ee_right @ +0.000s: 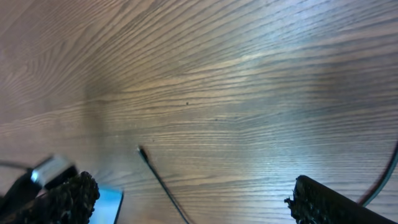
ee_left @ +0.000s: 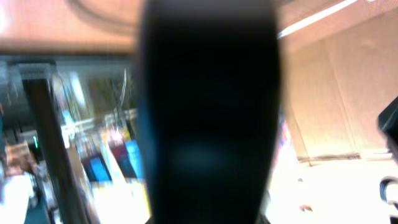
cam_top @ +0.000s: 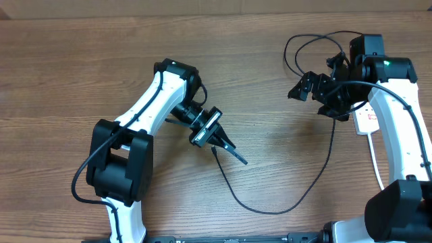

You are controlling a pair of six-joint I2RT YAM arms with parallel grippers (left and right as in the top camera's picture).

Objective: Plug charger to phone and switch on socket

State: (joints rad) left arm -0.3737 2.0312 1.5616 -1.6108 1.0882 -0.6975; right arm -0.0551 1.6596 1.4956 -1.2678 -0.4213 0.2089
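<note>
My left gripper is shut on the phone, holding it tilted on edge above the table's middle. In the left wrist view the phone is a blurred black shape filling the centre. The charger cable lies in a loop on the table, with its connector tip just below the phone. The tip also shows in the right wrist view, beside a corner of the blue screen. My right gripper is open and empty, left of the white socket strip. The arm mostly hides the strip, and the charger's plug end is hidden there too.
More thin black cable loops at the back right near the right arm. The wooden table lies between the two grippers. A pale wall edge runs along the back.
</note>
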